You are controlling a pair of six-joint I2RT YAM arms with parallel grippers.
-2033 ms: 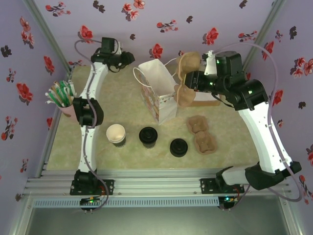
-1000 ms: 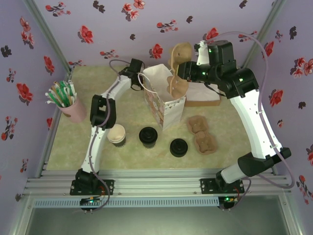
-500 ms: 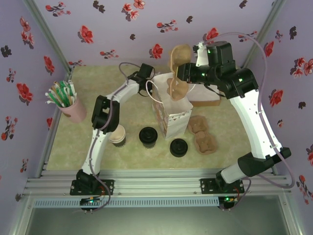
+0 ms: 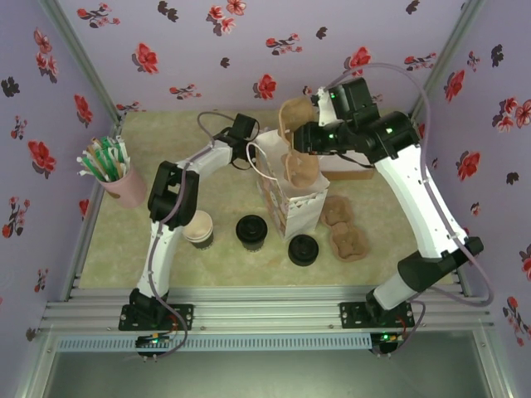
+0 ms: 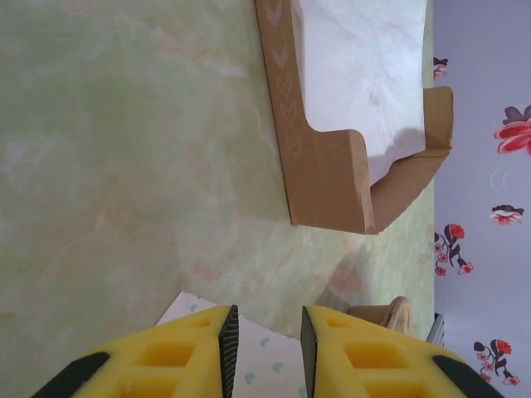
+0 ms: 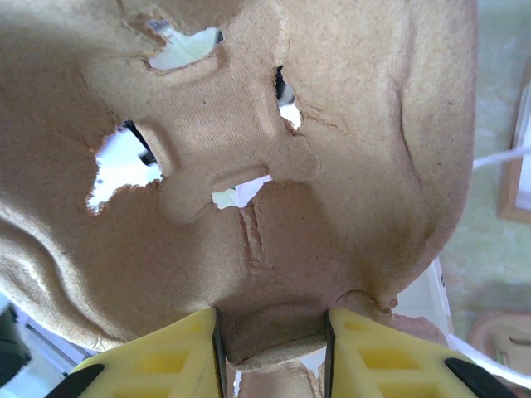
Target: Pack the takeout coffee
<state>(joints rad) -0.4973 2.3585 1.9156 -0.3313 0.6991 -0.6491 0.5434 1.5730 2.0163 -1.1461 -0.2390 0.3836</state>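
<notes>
Currently the takeout coffee [image 4: 250, 230] stands upright on the tabletop [image 4: 158, 137], lid up. It sits just in front of the paper bag [image 4: 294, 207], between the lidless cup stack [image 4: 197, 228] and a second black-topped round [image 4: 304, 249]. Both sets of jaws are beyond it, the right ones up at the bag's mouth. The right jaws are clamped on the edge of a pulp cup carrier [image 6: 274, 166], which hangs on end over the opening. The left jaws stand narrow and low at the bag's far left side, with patterned paper showing in their gap; whether they pinch it I cannot tell. So the cup lies toward the arm bases from both, its axis vertical, and somewhat closer to the left jaws. I judge that a reach for it must come back past the bag and close on the cup's wall, likelier by the left arm since the right is occupied.
</notes>
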